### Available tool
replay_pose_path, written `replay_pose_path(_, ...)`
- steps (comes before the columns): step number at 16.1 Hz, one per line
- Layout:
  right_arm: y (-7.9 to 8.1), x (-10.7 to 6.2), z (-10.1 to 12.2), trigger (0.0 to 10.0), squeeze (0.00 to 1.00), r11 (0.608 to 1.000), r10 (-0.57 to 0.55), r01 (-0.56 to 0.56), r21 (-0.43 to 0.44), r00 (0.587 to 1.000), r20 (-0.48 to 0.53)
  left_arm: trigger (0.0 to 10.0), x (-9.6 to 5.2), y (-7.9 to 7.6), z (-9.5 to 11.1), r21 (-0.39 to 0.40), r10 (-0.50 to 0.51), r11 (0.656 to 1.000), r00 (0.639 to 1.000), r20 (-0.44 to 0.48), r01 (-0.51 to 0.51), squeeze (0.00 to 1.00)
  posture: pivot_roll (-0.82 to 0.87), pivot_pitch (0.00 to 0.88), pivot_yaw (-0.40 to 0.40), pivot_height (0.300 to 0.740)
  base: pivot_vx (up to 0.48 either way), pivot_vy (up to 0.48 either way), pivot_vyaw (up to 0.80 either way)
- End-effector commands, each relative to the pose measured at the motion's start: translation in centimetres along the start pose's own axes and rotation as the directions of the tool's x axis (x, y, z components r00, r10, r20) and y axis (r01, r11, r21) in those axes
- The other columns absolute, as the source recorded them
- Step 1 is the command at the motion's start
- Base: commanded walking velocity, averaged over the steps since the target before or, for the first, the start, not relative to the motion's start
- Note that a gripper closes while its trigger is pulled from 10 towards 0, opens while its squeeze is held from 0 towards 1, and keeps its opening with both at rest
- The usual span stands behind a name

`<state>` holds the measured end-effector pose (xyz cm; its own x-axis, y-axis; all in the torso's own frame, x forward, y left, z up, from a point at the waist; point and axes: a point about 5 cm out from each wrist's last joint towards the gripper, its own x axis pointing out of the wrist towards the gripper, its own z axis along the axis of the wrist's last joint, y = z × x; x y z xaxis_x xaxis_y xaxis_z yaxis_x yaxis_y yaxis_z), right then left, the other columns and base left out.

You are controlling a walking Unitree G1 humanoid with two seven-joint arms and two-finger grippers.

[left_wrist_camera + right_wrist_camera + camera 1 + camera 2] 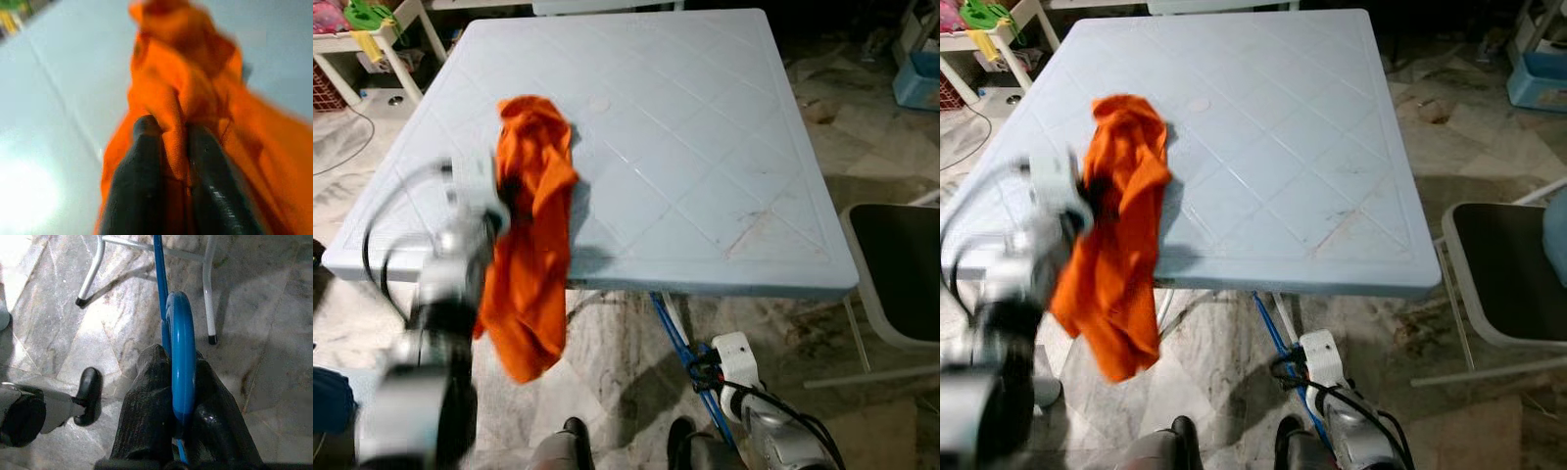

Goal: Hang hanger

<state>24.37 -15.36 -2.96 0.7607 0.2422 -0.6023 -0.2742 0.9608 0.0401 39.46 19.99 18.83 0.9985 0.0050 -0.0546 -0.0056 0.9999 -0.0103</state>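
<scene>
An orange cloth point(530, 235) hangs over the near left edge of the pale blue table point(705, 147), half on the top and half dangling toward the floor. My left gripper point(173, 161) is shut on a fold of it, its black fingers point(142, 181) pinching the fabric; the arm point(450, 294) is blurred. My right gripper point(178, 396) is low beside my right leg, shut on the hook of a blue hanger point(180, 347). The hanger's blue rod point(671, 328) runs up under the table's front edge.
A dark-seated chair point(901, 274) stands to the right of the table. A white rack with green and yellow items point(367, 29) is at the far left, a blue bin point(915, 78) at the far right. Table legs point(210, 289) stand on marble floor.
</scene>
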Motion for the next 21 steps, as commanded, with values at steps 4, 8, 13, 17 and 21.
replay_pose_path(4,0.2,-0.3,-0.5,10.0,0.0,1.0,-0.006,0.006,0.023,1.0,-0.003,0.0,1.8,0.0,4.9,0.034,0.012,0.999,0.995,0.103,-0.016,0.0,-0.09,0.226,0.048,0.74,0.0,0.0,0.0)
replay_pose_path(8,-1.8,-0.5,1.1,10.0,0.0,0.993,-0.117,0.116,0.017,0.99,0.079,0.0,1.9,-0.6,15.4,0.173,0.031,0.979,0.925,0.379,-0.104,0.0,-0.11,0.226,0.033,0.74,0.0,0.0,0.0)
replay_pose_path(13,-2.6,-1.1,2.0,10.0,0.0,0.982,-0.19,0.184,0.052,0.969,0.16,0.0,-1.3,0.3,25.2,0.168,0.147,0.923,0.72,0.679,-0.346,0.0,-0.14,0.229,0.034,0.74,0.0,0.0,0.0)
replay_pose_path(17,-2.4,-1.4,1.8,10.0,0.0,0.982,-0.186,0.178,0.061,0.967,0.172,0.0,-3.0,1.5,27.7,0.213,0.171,0.825,0.591,0.788,-0.523,0.0,-0.14,0.229,0.024,0.74,0.0,0.0,0.0)
replay_pose_path(21,-2.1,-1.2,2.2,10.0,0.0,0.987,-0.159,0.152,0.055,0.971,0.18,0.0,-0.4,2.7,20.1,0.406,0.118,0.781,0.751,0.65,-0.475,0.0,-0.13,0.227,0.016,0.74,0.0,0.0,0.0)
